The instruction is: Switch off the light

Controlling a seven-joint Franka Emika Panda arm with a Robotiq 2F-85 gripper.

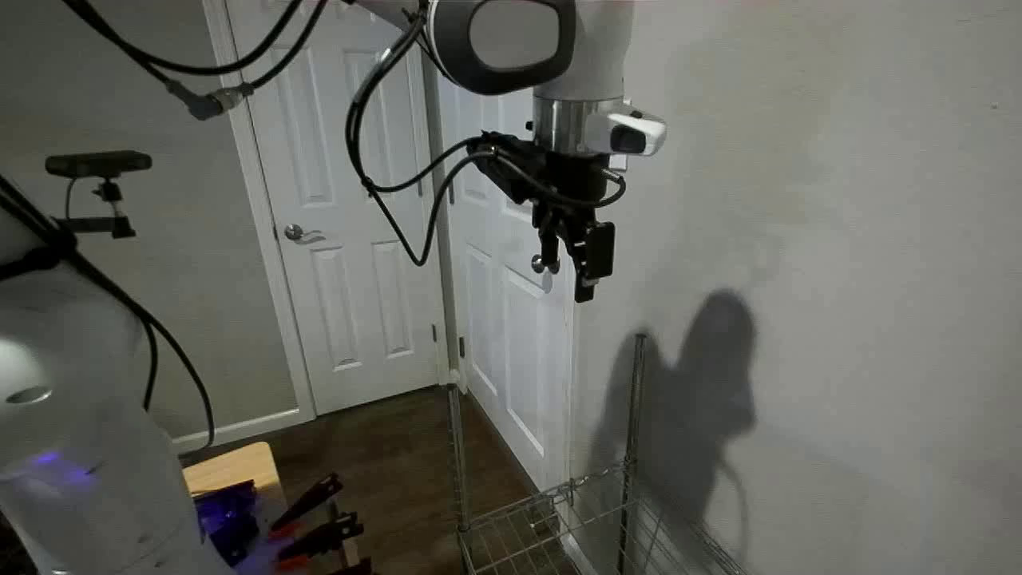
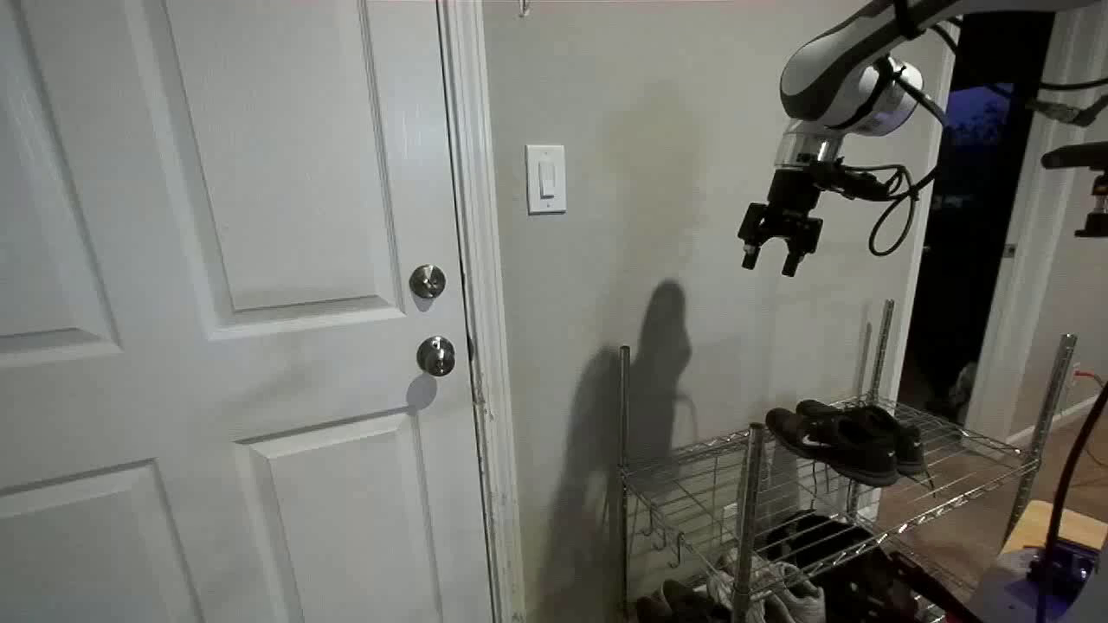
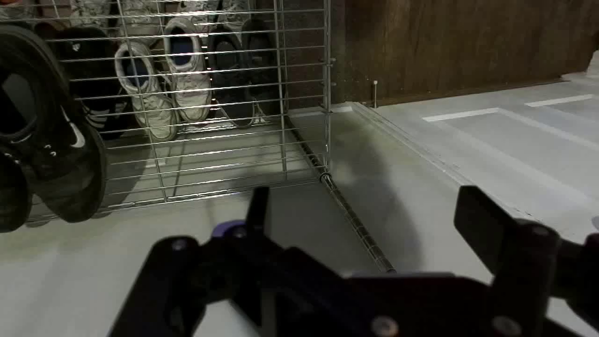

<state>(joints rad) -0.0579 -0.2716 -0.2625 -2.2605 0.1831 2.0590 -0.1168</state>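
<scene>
The light switch (image 2: 546, 179) is a white rectangular wall plate with a vertical rocker, beside the door frame in an exterior view. No lamp shows. In an exterior view a small white edge peeks out behind my wrist; I cannot tell whether it is the plate. The switch is out of the wrist view. My gripper (image 2: 770, 261) points down, apart from the switch and to its right in that view, slightly lower. It also shows in an exterior view (image 1: 568, 275). In the wrist view the gripper (image 3: 362, 196) has its fingers wide apart with nothing between them.
A wire rack (image 2: 749, 510) stands below the gripper against the wall, its posts rising upward. Black shoes (image 2: 853, 441) sit on its shelf. A white door (image 2: 286, 372) with metal knobs (image 2: 435, 356) is beside the switch. My cables (image 1: 391, 192) hang loose near the wrist.
</scene>
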